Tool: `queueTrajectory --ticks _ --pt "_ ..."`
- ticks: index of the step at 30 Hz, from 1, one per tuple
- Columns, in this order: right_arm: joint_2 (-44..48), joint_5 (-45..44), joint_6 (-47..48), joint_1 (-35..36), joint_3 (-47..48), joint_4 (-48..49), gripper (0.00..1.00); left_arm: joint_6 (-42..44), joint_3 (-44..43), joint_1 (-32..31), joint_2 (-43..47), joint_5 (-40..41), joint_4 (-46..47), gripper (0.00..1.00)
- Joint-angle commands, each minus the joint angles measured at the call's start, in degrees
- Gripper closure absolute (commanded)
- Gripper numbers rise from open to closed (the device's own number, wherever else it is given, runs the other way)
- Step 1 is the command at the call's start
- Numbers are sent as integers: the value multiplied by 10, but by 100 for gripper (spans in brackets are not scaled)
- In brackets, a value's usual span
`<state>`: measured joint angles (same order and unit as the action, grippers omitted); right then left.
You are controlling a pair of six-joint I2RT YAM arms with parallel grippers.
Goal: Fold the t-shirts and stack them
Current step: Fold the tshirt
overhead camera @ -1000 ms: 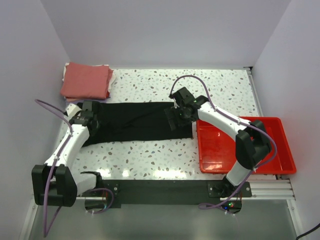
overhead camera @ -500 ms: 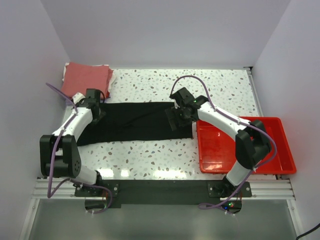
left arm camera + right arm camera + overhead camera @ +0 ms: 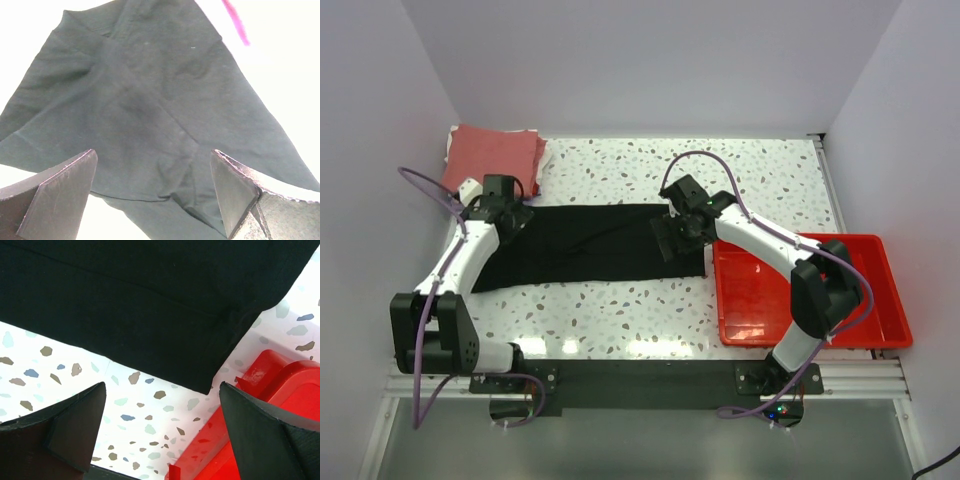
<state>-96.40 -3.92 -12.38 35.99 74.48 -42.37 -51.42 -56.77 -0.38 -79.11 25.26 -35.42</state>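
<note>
Salmon-red shirt point(image 3: 490, 160) folded at far-left corner (paler cloth point(image 3: 545, 153) peeks beneath). Black t-shirt point(image 3: 585, 243) lies mid-table as a long band; cross folds and stacking appear left. Left gripper point(image 3: 154, 155) and right gripper point(image 3: 162, 387) hover over its ends, spread wide, empty.

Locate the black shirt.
Top view: the black shirt lies flat mid-table, its left end near the salmon stack, its right end beside the red tray.

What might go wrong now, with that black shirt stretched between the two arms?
The black shirt lies close beside the red tray, so its right end might catch on the rim when lifted. Both arms' jaws stand open above it; a pinch might take only one layer and fold it crooked.
</note>
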Motion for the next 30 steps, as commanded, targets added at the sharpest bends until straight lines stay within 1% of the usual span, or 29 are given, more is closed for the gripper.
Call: queueTrajectory --ticks 1,6,10,13,14,15,17,18,22,24,26,29,30 --pt "17 -4 3 1 -6 6 1 0 5 4 24 -28 28 0" --pt "15 11 5 0 4 27 1 6 22 4 5 -33 54 0" --pt "-17 51 17 1 37 77 1 7 30 4 -48 -36 103 0" --pt "-60 41 30 1 73 107 1 9 28 4 -86 -56 119 0" --pt "-76 25 28 0 82 114 1 9 31 4 -93 -56 133 0" --pt "-107 16 29 0 113 112 1 8 34 4 -100 -57 139 0" --pt "-139 3 32 0 140 104 1 9 35 4 -125 -57 145 0" --pt "-167 2 32 0 158 114 1 9 33 4 -133 -59 144 0" --pt "-227 6 33 -7 196 123 1 11 39 4 -164 -64 150 0" --pt "-246 8 27 -7 205 126 1 12 46 4 -168 -67 155 0" --pt "-261 16 18 -8 205 108 1 14 53 4 -168 -70 161 0" --pt "-247 30 4 -7 154 127 1 15 63 4 -169 -66 163 0" --pt "-241 30 0 -8 123 130 1 8 67 4 -170 -64 163 0"
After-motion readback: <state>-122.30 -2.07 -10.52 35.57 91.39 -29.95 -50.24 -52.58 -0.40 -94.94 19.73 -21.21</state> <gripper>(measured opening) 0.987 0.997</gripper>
